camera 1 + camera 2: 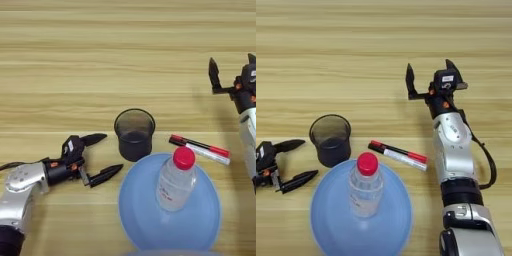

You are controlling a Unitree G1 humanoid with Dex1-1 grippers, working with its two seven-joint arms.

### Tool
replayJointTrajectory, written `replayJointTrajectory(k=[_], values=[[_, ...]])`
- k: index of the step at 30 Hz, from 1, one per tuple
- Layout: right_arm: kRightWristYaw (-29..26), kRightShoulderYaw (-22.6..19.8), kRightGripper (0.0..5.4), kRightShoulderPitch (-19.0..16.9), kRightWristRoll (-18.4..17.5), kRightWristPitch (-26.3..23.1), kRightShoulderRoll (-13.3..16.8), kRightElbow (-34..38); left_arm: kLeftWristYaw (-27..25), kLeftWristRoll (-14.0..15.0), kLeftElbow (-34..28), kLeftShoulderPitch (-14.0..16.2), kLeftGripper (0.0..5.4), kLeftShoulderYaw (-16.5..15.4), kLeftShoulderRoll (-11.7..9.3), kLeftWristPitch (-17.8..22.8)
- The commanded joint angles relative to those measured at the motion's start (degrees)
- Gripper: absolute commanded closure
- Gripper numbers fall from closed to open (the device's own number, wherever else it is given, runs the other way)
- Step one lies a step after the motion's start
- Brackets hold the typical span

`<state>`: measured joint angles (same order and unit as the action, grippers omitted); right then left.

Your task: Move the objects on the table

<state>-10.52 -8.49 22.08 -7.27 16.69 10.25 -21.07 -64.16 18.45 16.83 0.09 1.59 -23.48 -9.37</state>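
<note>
**Q:** Low on the left side of the desk (125,60), how does the left arm lie?

**A:** Its silver forearm runs along the wood and the left end effector (106,156) points toward the cup (134,134), two black fingers spread wide, holding nothing. The cup stands upright just ahead of its fingertips, apart from them.

**Q:** And the right arm?

**A:** It reaches up the right side, forearm nearly straight, the right end effector (428,75) pointing away from the robot, fingers parted and empty. Two markers lie flat behind it, beside the forearm.

**Q:** The bottle?

**A:** The bottle (365,185) stands upright on the blue plate (331,225), beyond the cup from the left end effector, nearer the robot.
</note>
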Motion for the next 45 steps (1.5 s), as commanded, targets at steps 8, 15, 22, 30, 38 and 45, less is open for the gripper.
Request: replayJointTrajectory(k=[8, 15, 22, 30, 38, 45], values=[[0.2, -0.6, 0.0, 0.1, -0.3, 0.9, -0.3, -2.2, 1.4, 9.0, -11.6, 4.0, 0.05, -7.8, -2.5, 4.5], [0.4, -0.6, 0.0, -0.2, -0.2, 0.9, -0.6, -1.7, 3.7, 17.8, -18.3, 2.0, 0.05, -13.3, -2.0, 8.2], [0.1, 0.0, 0.0, -2.5, -0.6, 1.7, -1.9, 1.4, 16.9, 16.6, -17.9, -4.7, 0.05, -15.3, 2.0, 9.1], [-0.2, 0.0, 0.0, -6.8, -1.7, 1.4, -2.6, 7.5, 33.2, 3.4, -16.0, -10.5, 0.05, -11.6, 8.8, 4.0], [-0.3, -0.4, 0.0, -9.1, -2.4, 1.0, -2.0, 10.7, 43.6, -3.8, -9.1, -12.5, 0.05, -10.8, 13.3, 0.7], [-2.5, -1.2, 0.0, -10.9, -3.3, -0.7, 0.8, 13.6, 48.4, -7.8, -5.9, -10.5, 0.05, -9.7, 15.9, -3.7]])
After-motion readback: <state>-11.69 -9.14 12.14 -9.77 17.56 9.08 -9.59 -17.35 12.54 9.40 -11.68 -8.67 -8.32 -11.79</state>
